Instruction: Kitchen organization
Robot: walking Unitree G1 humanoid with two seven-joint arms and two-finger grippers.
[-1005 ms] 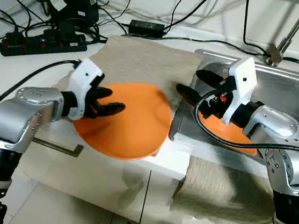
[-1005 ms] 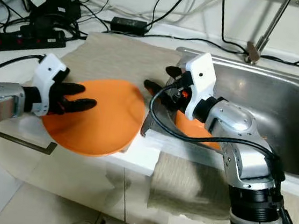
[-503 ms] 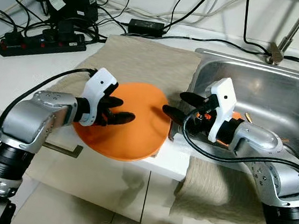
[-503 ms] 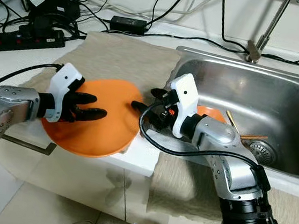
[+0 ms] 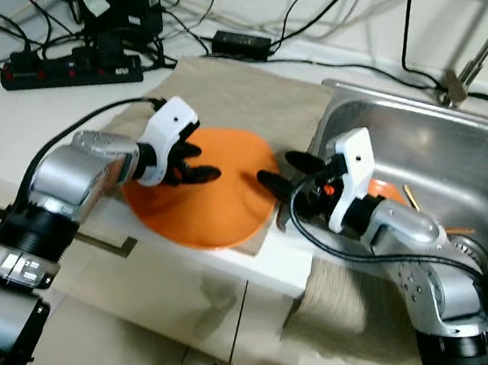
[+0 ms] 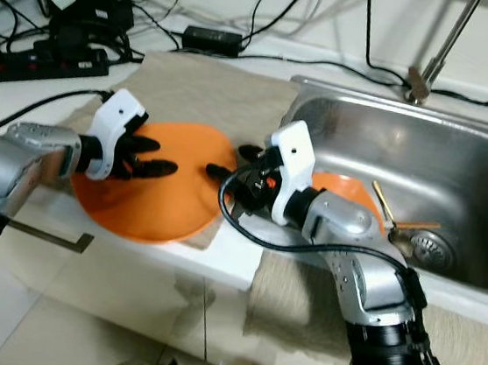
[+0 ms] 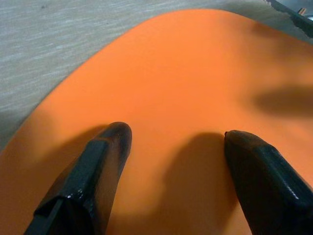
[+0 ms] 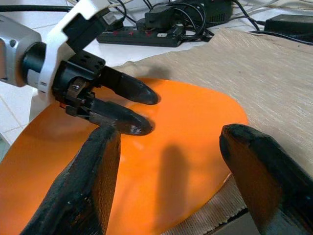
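Orange plate [image 5: 211,201] lies flat on the beige cloth [image 5: 235,102] on the counter, beside the sink [image 5: 475,165]. Left gripper [image 5: 195,163] over the plate's left half, fingers spread, grasping nothing. Right gripper [image 5: 285,171] at the plate's right edge, fingers apart, empty

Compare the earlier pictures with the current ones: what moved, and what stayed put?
The right end effector came down a little at the right edge of the orange mat, fingers open. The left end effector crept further over the mat, open, holding nothing. The mat stayed on the beige cloth; the orange plate stayed in the sink.
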